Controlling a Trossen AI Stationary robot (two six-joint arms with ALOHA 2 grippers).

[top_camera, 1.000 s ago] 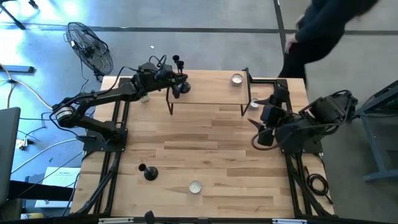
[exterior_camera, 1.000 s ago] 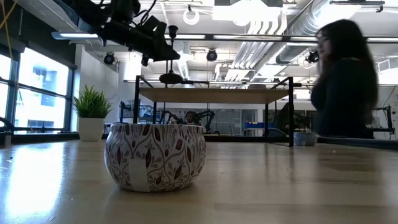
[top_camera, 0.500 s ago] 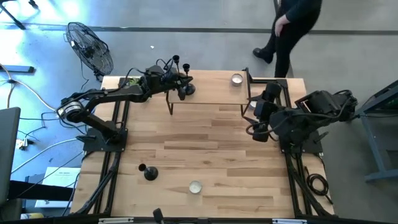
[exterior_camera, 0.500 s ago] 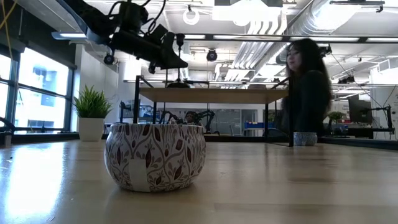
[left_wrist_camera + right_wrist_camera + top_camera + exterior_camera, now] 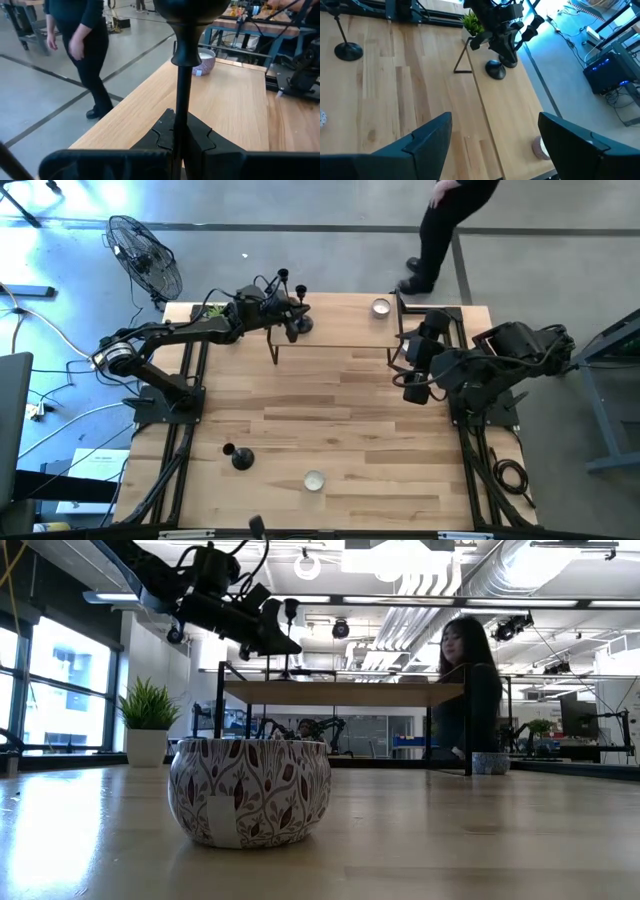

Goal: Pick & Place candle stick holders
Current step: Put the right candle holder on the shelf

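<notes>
Evidently, the left gripper point(image 5: 181, 145) clamped the thin stem of a black round-based candle stick holder point(image 5: 182, 70) over the raised wooden shelf point(image 5: 340, 330), so placing seemed underway, calling for lowering then release, while the open-fingered right gripper point(image 5: 492, 135) waited nearby.

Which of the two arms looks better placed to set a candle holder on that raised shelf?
Left. The left gripper is shut on a candle stick holder above the shelf; the right gripper is open, holding nothing.
</notes>
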